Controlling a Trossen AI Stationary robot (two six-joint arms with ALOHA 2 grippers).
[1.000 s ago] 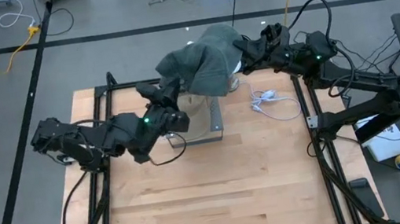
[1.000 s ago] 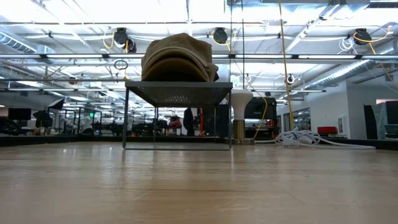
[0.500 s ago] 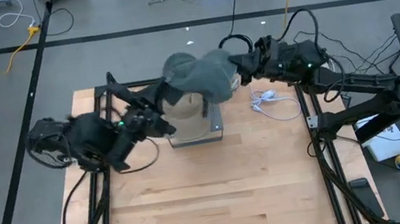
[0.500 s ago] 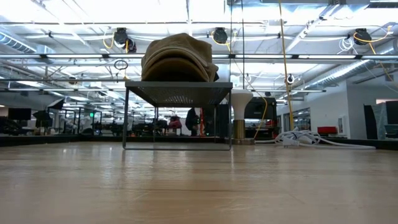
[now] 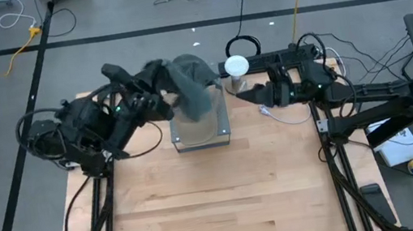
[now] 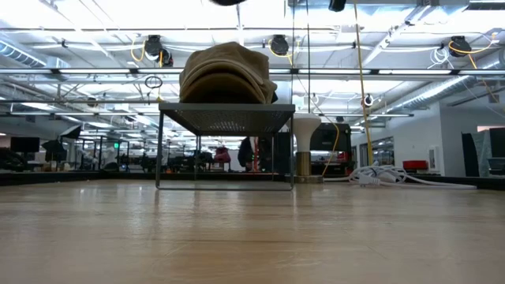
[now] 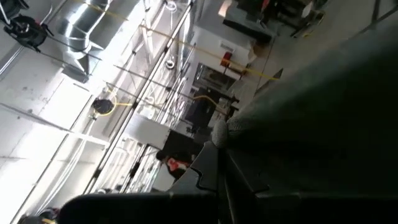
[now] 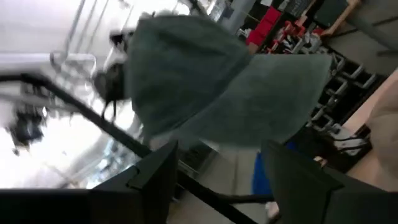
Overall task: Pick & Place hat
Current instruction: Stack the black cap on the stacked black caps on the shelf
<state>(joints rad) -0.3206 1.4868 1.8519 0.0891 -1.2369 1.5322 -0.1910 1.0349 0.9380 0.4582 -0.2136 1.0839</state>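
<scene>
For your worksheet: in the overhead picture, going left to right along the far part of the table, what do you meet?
Left gripper holding the grey hat → white round-topped stand → right gripper, open → white cable.

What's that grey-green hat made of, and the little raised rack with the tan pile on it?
The grey-green hat looks like soft matte knit or fleece: it droops in folds. The small raised rack looks like dark metal, with thin straight legs and a mesh top. The tan folded pile on it seems to be cloth too.
</scene>
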